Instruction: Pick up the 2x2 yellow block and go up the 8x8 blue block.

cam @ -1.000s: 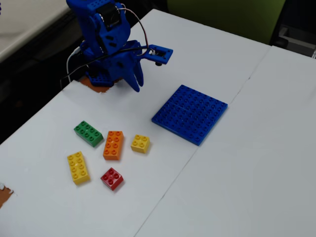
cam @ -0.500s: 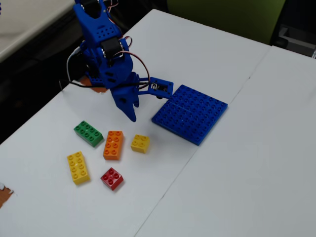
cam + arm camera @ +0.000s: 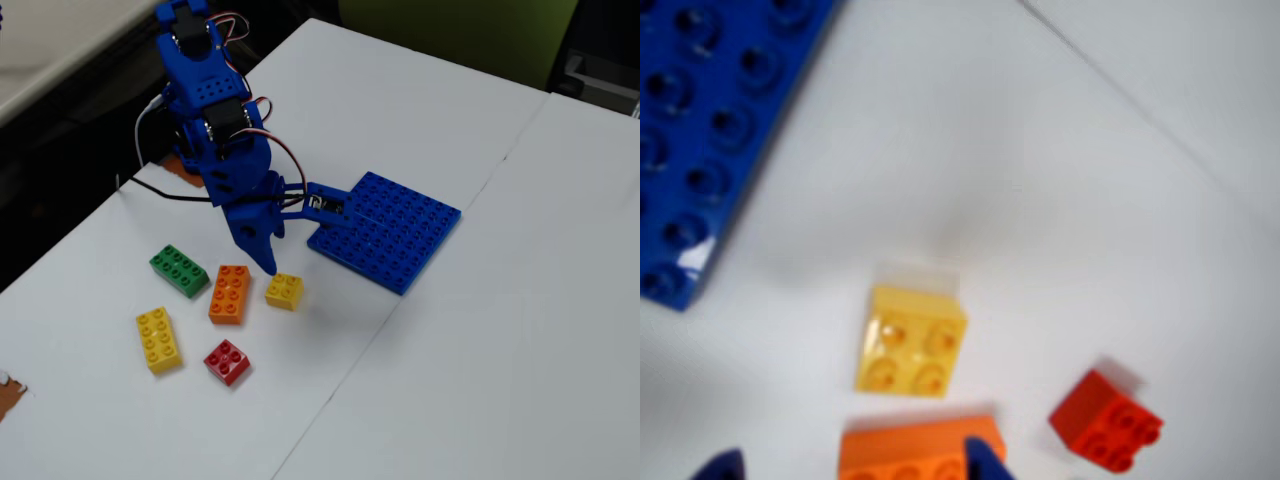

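While the 2x2 yellow block point(image 3: 284, 290) lies loose on the white table point(image 3: 480, 350), studs up, between the orange brick point(image 3: 230, 293) and the 8x8 blue block point(image 3: 385, 230), it is approached from above by the gripper point(image 3: 290, 235); its fingers are spread wide, one tip poised just above the block's left edge, nothing gripped yet

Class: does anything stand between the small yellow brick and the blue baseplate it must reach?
Nothing visible: bare white table separates the 2x2 yellow block from the 8x8 blue block. The orange brick sits on the far side.
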### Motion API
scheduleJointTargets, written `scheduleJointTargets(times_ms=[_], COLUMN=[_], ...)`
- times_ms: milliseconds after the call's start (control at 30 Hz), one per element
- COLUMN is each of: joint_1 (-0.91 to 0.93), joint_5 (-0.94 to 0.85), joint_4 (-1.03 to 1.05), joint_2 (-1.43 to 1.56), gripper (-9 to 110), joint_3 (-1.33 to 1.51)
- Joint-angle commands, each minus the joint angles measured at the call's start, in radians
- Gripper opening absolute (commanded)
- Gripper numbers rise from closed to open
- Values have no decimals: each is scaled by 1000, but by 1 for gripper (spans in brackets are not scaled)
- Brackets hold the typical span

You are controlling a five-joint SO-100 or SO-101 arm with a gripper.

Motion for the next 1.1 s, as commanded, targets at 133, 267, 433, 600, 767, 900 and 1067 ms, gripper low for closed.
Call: scheduleJointTargets(times_ms=[133,267,433,600,767,900,1067], joint_1=[48,41,9,3,0,2,2], joint_5=[14,114,258,279,284,284,284], joint_4=[21,20,20,21,21,18,11], joint_2=[-169,-230,-276,-311,-331,-341,-354], gripper=[28,29,29,28,20,18,19], joint_3=[-193,-215,-235,-253,-268,-268,-268])
